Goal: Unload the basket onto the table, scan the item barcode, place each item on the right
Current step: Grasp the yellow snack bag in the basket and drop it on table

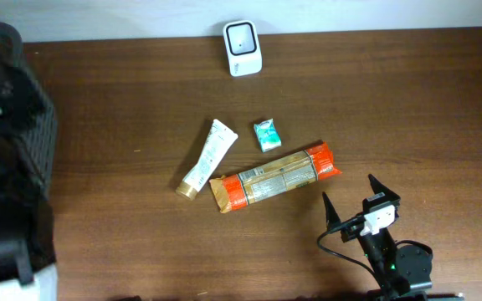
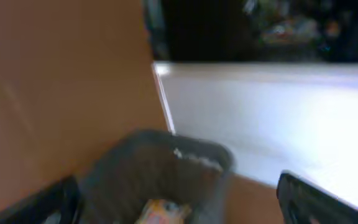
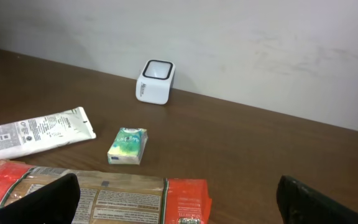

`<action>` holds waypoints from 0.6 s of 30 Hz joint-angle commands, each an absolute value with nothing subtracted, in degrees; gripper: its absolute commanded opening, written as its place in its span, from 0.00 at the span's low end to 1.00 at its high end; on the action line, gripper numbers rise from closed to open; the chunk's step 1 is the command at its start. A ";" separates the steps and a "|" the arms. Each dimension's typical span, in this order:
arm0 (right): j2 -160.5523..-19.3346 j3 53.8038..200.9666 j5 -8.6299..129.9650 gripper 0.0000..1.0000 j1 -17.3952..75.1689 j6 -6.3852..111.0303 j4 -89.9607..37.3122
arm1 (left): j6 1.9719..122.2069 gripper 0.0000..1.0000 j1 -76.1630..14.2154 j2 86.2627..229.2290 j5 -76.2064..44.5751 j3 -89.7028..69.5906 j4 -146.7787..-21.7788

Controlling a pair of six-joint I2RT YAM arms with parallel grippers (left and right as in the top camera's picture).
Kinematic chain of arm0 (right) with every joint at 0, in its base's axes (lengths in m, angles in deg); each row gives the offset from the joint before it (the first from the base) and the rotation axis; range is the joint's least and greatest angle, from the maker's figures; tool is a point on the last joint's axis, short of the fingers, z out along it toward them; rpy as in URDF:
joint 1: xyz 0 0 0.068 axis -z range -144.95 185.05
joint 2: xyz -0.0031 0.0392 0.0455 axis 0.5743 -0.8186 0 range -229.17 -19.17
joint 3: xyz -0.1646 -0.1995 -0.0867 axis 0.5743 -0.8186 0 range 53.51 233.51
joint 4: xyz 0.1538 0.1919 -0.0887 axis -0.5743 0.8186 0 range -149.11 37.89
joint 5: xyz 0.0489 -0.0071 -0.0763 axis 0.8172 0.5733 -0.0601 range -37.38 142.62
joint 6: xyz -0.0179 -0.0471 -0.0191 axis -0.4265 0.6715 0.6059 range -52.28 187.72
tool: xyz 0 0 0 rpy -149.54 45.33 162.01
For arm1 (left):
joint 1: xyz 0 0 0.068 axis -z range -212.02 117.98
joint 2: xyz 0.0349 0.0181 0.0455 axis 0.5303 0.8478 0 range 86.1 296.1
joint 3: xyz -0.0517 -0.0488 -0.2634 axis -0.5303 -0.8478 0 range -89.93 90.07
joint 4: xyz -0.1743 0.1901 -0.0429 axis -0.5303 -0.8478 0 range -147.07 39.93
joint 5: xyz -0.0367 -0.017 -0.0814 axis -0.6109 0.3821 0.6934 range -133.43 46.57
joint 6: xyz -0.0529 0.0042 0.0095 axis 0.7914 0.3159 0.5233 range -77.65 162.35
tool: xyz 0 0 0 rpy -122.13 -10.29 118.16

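Right gripper (image 1: 348, 191): jaws wide, holding nothing, at the table's near edge. Long packet (image 1: 274, 177), the likely pick, lies flat just ahead and to its left, long axis crosswise to the fingers, right end slightly farther. Red-orange ends, tan printed panel facing up. Right arm is far nearer; left gripper (image 2: 176, 208), also wide, hangs over a basket (image 2: 154, 162). Scanner (image 1: 243, 48) sits at the far edge.

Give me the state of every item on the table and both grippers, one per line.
White box-shaped scanner: upright at the far edge, untouched.
White plastic tube with gold cap: lying flat, capped.
Small green packet: lying flat, unheld.
Long orange-and-gold packet: lying flat, printed label up.
Right gripper: open, empty.
Left gripper: open, empty, above a grey basket.
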State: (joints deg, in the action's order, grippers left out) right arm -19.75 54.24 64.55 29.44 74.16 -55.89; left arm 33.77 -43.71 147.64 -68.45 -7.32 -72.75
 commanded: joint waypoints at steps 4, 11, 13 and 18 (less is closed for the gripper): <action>-19.38 53.83 64.44 0.99 29.84 74.38 -55.82 | 29.18 1.00 -68.75 179.70 -51.75 20.92 -88.18; -19.38 53.83 64.46 0.99 29.84 74.38 -55.82 | 30.04 1.00 -70.33 207.53 -50.48 25.24 -92.99; -19.38 53.83 64.46 0.99 29.84 74.38 -55.82 | 28.90 0.99 -70.33 213.23 -50.48 25.24 -91.22; -19.38 53.83 64.46 0.99 29.84 74.38 -55.82 | 27.24 0.99 -70.59 222.85 -51.42 25.24 -88.44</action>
State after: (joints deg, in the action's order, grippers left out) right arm -19.75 54.24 64.55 29.44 74.14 -55.89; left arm 28.38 -70.09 218.83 -50.92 24.50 -89.64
